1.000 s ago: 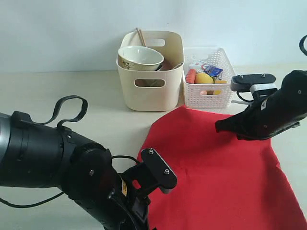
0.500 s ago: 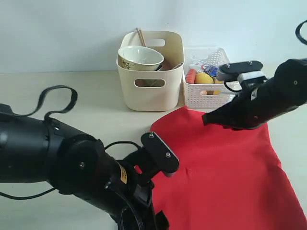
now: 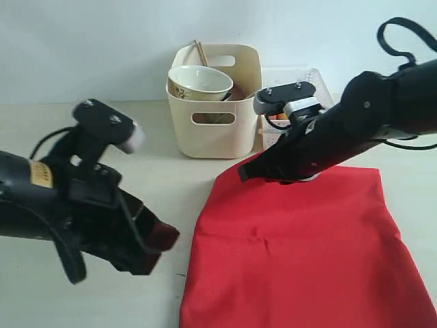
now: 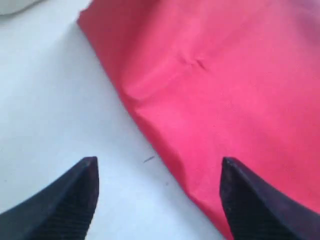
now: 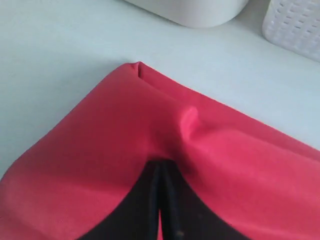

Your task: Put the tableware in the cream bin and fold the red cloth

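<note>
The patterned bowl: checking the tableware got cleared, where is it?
In the exterior view, the bowl sits in the cream bin at the back of the table, left of the white basket.

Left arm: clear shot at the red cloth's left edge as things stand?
Likely yes. The left gripper hovers, jaws open, left of that edge of the red cloth; only bare table lies beside it. The right gripper pinches the far corner, clear.

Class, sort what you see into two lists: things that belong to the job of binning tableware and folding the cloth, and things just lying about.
Belongs to the job: cream bin; bowl and chopsticks inside it; red cloth; right gripper, shut on the cloth; left gripper, open.

Just lying about: white perforated basket.
</note>
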Tool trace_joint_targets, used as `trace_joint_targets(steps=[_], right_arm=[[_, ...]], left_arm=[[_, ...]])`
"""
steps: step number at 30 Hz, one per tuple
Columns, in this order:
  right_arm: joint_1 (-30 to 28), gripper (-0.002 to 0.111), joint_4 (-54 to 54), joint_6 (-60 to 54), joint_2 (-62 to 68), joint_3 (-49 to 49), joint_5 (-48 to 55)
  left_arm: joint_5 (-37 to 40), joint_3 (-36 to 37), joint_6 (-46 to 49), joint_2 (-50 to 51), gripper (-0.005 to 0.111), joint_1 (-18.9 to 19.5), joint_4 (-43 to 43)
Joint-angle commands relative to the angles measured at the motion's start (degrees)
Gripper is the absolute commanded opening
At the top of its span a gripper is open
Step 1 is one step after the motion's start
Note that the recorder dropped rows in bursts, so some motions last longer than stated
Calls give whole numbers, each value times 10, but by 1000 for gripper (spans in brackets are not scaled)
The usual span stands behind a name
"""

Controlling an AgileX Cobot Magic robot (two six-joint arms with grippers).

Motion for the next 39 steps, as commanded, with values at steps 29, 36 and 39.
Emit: trace_joint_targets(steps=[29, 36, 39], right_arm=[[-65, 32, -68, 114, -90, 29, 264], [-117, 68, -72, 104, -112, 78, 286], [-138, 70, -72, 100, -112, 100, 280]], left_arm=[[-151, 166, -59, -369, 66, 92, -37], [-149, 167, -49, -395, 66, 62, -32], [-148, 167, -47, -412, 66, 57, -32]])
